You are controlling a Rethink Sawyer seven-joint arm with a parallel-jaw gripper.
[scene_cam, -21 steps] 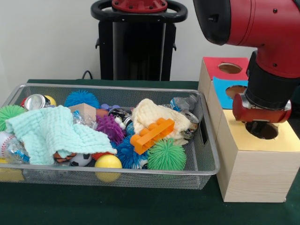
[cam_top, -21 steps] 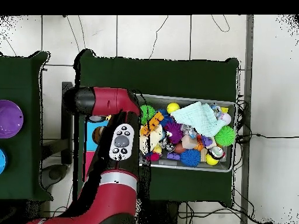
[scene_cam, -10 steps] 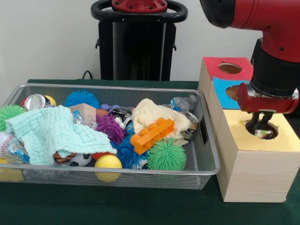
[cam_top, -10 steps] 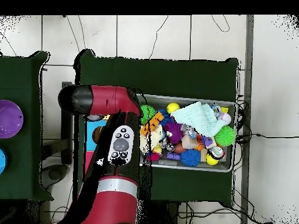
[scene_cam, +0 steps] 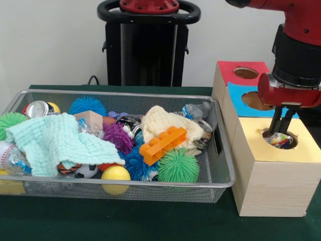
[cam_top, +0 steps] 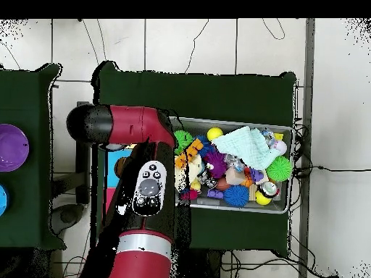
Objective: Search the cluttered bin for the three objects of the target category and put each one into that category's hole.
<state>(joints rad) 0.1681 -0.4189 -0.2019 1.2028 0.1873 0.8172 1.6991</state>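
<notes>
I see the pincer (scene_cam: pixel 281 131) now lifted to the mouth of the yellow hole (scene_cam: pixel 280 139), where a second ago the wrist sat low over it and hid the opening. Its two dark fingers (scene_cam: pixel 276 122) stand slightly apart with something held between them. A crumpled, shiny piece (scene_cam: pixel 280 141) hangs from the tips at the mouth of the hole, so I judge it is still gripped and is being lifted out of the box. The arm is rising, and in the overhead view it has stayed over the boxes while the bin's contents lie as before. The wire bin (scene_cam: pixel 220 165) on the green surface (scene_cam: pixel 150 221) looks undisturbed: orange block (scene_cam: pixel 163 144) on the cream cloth (scene_cam: pixel 161 122), mint cloth (scene_cam: pixel 55 141) at the left, a crushed can (scene_cam: pixel 39 108) at the far corner. I expect the piece to come up clear of the hole next.
</notes>
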